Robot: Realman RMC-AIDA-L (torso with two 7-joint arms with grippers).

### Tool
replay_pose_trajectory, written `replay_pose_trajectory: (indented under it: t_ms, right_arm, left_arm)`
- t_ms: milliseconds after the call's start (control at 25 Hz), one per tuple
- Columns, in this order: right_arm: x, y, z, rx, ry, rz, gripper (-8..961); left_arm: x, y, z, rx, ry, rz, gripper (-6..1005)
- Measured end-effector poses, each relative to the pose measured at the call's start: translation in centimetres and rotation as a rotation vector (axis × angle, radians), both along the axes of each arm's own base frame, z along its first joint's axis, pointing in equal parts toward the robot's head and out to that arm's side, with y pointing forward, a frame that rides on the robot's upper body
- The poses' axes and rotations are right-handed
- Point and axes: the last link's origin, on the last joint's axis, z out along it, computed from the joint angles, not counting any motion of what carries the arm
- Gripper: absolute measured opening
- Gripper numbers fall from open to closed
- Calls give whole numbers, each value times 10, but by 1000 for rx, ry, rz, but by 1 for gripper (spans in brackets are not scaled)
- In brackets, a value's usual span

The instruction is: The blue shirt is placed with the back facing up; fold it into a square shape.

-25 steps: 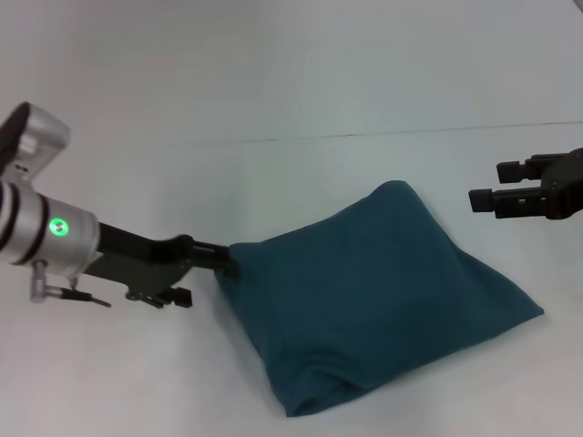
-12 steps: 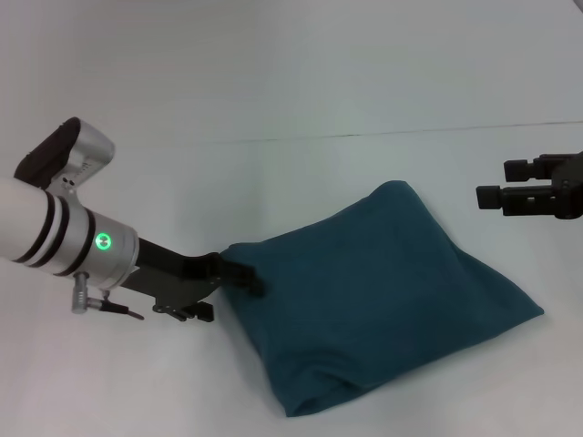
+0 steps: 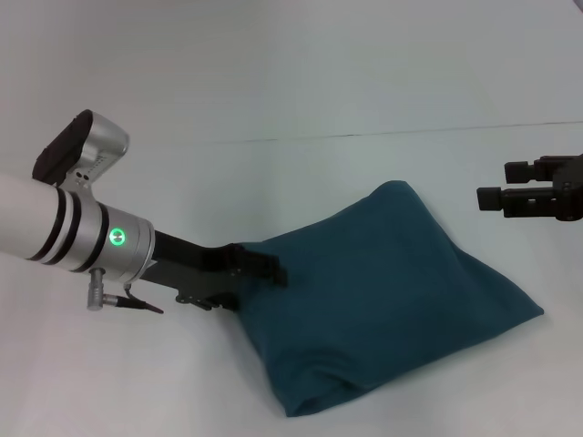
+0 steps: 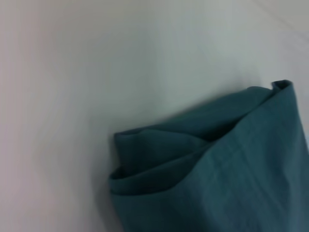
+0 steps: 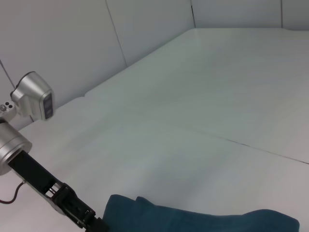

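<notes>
The blue shirt (image 3: 383, 291) lies folded into a puffy, roughly square bundle on the white table, plain side up. My left gripper (image 3: 262, 289) is at the bundle's left edge. Its jaws are open: one finger (image 3: 269, 267) reaches over the fabric and the other sits lower, beside the edge. The left wrist view shows a layered, rolled corner of the blue shirt (image 4: 217, 179) on the table. My right gripper (image 3: 496, 184) hangs open above the table, right of the shirt and apart from it. The right wrist view catches the blue shirt's (image 5: 203, 220) far edge and my left gripper (image 5: 82, 212).
The white table (image 3: 273, 91) stretches around the shirt, with a thin seam line (image 3: 410, 132) running across it behind the bundle. The silver left forearm (image 3: 64, 228) reaches in low over the table's left side.
My left arm has pushed rightward, carrying its fingers from the shirt's left corner to over the fabric. The right gripper stayed essentially in place. The bundle's outline is nearly unchanged.
</notes>
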Motion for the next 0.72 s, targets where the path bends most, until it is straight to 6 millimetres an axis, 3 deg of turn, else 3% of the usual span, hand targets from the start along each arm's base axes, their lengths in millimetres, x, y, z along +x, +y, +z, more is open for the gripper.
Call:
replay_pose_trajectory:
  t_ms: [720]
  right_arm:
    - [-8,7,-2,0,0,20,785]
  left_arm:
    - [5,2,-14,-9,35,-59,844]
